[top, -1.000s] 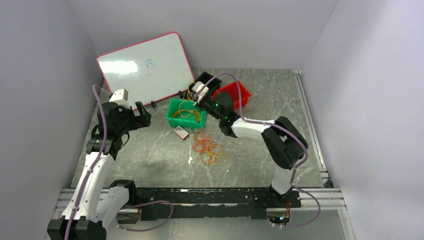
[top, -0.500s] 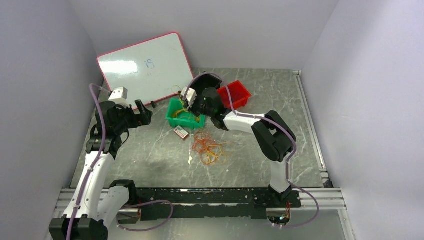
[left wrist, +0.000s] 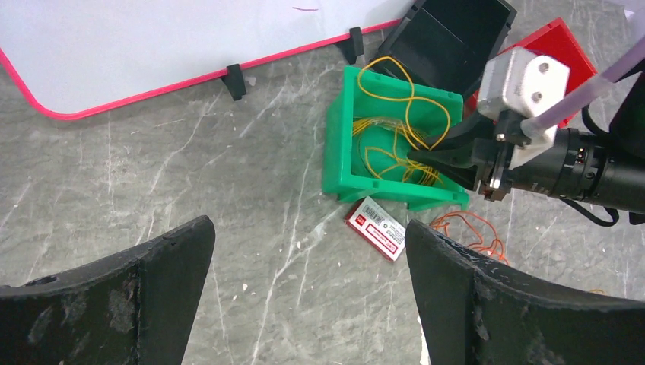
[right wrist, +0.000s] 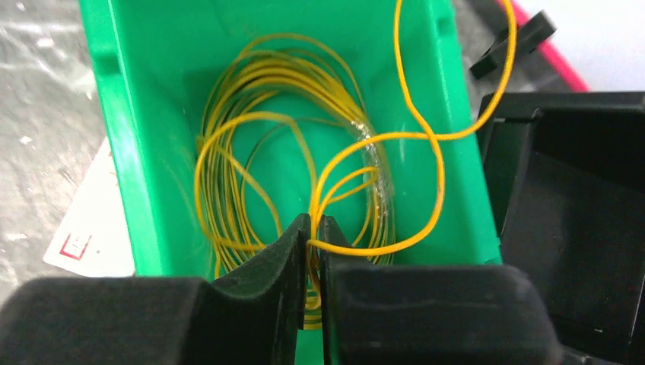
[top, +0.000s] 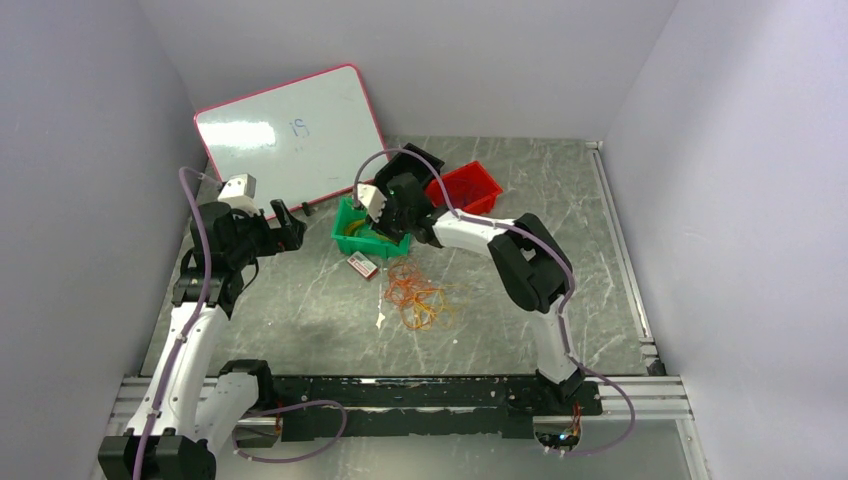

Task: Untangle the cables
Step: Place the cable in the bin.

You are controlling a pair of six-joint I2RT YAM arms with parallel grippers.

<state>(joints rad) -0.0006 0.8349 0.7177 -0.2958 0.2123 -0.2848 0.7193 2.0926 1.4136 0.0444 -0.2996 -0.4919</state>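
The right arm reaches from its base toward 11 o'clock, elbow folded, wrist tipped over the green bin [left wrist: 338, 163]. The right pincer [right wrist: 312, 224] is closed to a sliver, nipping one strand of the yellow cables [right wrist: 251, 114] just inside the bin. The left arm stands bent at 9 o'clock of the desk [top: 300, 310]. The left pincer [left wrist: 308, 228] is spread wide with nothing in it and aims toward 3 o'clock.

A whiteboard [top: 290, 140] leans at 10 o'clock of the green bin. A black bin [left wrist: 456, 34] and a red bin [top: 475, 185] crowd it at 1 and 2 o'clock. A small red-and-white card [left wrist: 376, 226] lies at 6 o'clock, just beside its wall.

The yellow cables lie coiled in thin loops in the green bin, one loop spilling over the rim toward the black bin. The orange and red cables [top: 415, 295] sit in a loose snarl on the desk at 5 o'clock of the green bin.
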